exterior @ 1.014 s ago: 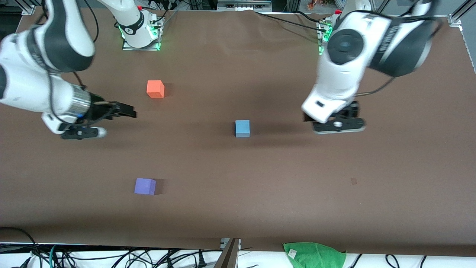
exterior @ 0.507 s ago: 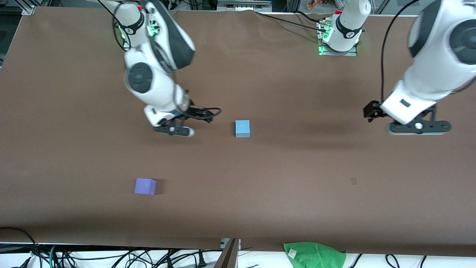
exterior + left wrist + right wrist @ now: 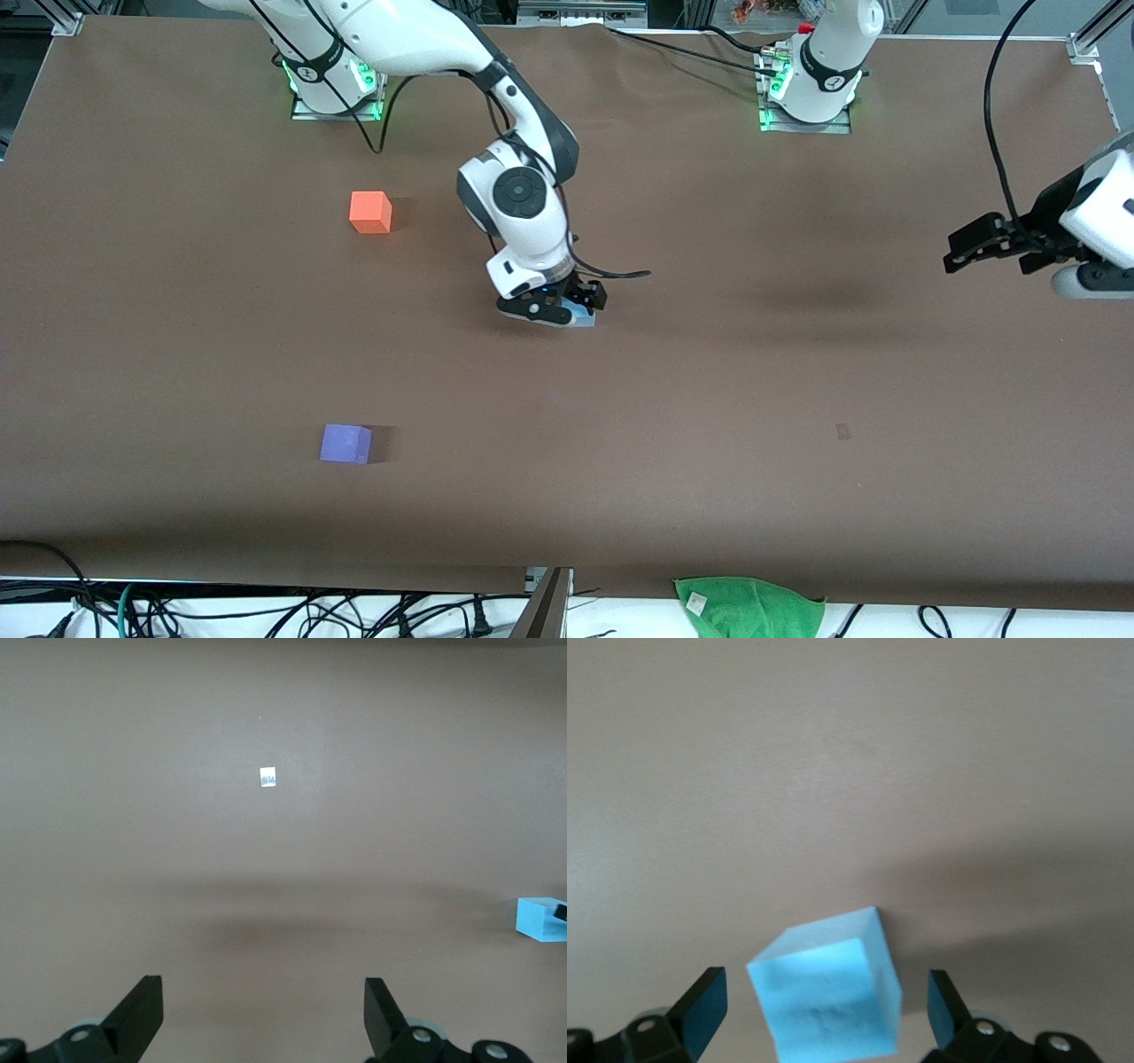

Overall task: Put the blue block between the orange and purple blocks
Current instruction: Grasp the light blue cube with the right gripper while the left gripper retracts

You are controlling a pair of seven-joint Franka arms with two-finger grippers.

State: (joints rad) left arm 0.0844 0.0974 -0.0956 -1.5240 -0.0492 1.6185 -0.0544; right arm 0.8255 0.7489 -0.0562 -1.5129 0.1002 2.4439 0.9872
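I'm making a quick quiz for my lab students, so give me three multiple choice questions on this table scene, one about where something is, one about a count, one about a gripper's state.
1. Which block lies nearest the front camera?
A. the orange block
B. the purple block
C. the blue block

2. How many cubes are on the table?
A. two
B. three
C. four

3. How do the right gripper's fingers stand?
A. shut tight on the blue block
B. open, one on each side of the blue block
C. open over the orange block

Answers:
1. B: the purple block sits lowest in the front view, below the orange block and the blue block.
2. B: only those three cubes show on the table.
3. B: the right wrist view shows the right gripper with its fingers spread apart from the cube's sides.
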